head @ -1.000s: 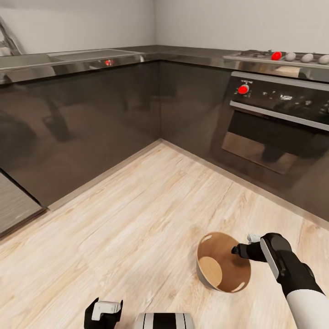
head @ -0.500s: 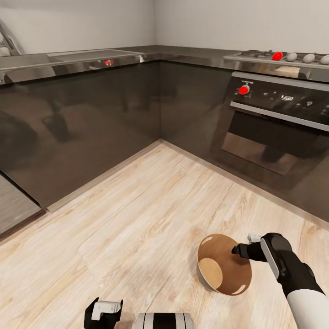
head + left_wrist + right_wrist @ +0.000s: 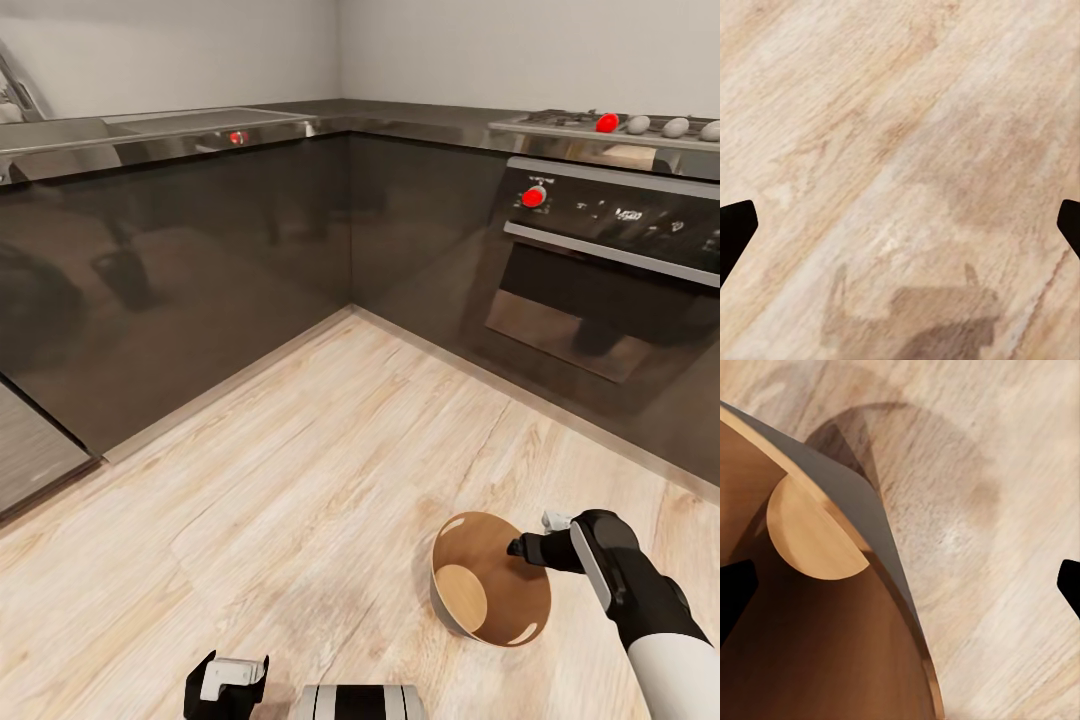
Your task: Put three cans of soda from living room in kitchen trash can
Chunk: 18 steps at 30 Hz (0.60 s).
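- Tash can (image 3: 492, 590) sat on the kitchen plank floor (image 3: 300, 480), unmoved since half a second earlier.
- Right gripper (image 3: 530, 547) hung over its rim, jaws wide, empty.
- Left gripper (image 3: 228, 680) low, wide too.

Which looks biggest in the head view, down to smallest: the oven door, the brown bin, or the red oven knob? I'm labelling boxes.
1. Oven door
2. Brown bin, though it sits nearer the camera, so its true size against the door is unsure
3. Red oven knob
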### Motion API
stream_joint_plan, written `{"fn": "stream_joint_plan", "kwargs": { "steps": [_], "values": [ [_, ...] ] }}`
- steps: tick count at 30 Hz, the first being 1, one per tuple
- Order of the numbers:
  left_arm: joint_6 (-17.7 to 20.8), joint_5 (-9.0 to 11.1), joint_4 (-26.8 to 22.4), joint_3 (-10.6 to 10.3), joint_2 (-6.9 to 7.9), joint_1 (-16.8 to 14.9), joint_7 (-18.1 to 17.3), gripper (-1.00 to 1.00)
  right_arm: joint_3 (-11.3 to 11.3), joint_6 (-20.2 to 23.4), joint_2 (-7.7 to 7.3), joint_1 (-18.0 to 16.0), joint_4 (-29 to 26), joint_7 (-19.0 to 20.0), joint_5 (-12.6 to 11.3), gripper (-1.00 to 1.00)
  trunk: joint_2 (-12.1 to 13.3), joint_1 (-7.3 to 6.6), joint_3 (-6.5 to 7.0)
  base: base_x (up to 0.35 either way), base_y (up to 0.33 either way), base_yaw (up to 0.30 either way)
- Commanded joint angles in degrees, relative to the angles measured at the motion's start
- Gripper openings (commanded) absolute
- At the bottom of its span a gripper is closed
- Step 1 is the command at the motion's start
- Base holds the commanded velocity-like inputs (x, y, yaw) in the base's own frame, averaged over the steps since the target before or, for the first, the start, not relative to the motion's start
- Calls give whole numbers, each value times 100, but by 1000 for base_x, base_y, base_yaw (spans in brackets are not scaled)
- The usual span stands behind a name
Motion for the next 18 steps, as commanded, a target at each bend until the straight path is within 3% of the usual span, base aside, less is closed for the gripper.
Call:
{"fn": "stream_joint_plan", "kwargs": {
  "steps": [1,18],
  "values": [
    [0,0,-3,0,0,0,0,100,-3,0,-6,0,2,-1,1,100,0,0,0,0,0,0],
    [-1,-2,-10,0,6,-1,-6,100,-16,0,-25,50,14,-2,18,100,0,0,0,0,0,0]
  ]
}}
